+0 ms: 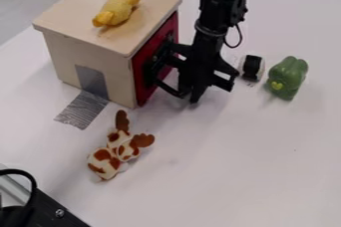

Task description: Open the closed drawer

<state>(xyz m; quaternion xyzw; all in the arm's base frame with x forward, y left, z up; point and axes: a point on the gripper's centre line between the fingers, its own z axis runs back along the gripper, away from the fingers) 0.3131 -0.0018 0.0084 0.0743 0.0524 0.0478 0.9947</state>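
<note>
- Black angular metal gripper point(192, 95), at upper centre, is beside flat red drawer front point(141, 84), probably for pulling it.
- Its grip state, one cannot say.

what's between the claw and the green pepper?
A small black-and-white object sits on the white tabletop between the claw and the green pepper, as the camera view shows.

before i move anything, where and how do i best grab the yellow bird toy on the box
Probably around the middle of the yellow bird toy, coming from straight above and closing across its narrower width. It lies lengthwise on the flat top of the box, longer than it is wide, with nothing over it.
</note>
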